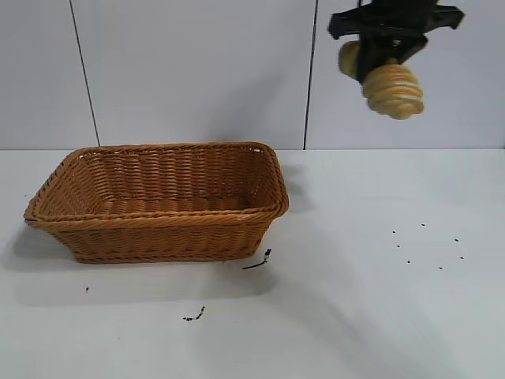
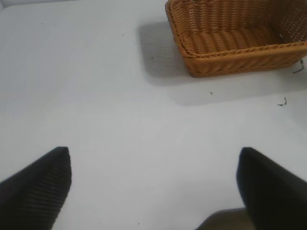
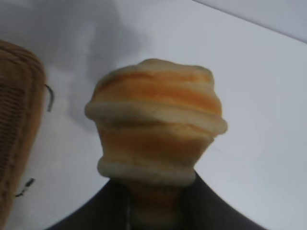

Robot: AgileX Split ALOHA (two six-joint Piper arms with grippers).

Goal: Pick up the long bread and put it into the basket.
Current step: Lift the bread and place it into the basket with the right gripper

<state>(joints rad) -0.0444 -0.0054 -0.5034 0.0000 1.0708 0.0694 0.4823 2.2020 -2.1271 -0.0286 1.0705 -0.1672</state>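
High above the table at the upper right, my right gripper is shut on the long bread, a tan-yellow ridged loaf with orange stripes. The loaf hangs tilted, one end pointing down and toward the camera. In the right wrist view the long bread fills the middle, squeezed between the dark fingers. The orange-brown wicker basket stands on the table at the left, well below and to the left of the loaf, with nothing in it. My left gripper is open over bare table, out of the exterior view.
The white table carries small dark specks at the right and two dark scraps in front of the basket. A grey panelled wall stands behind. The basket sits beyond the left gripper in its wrist view.
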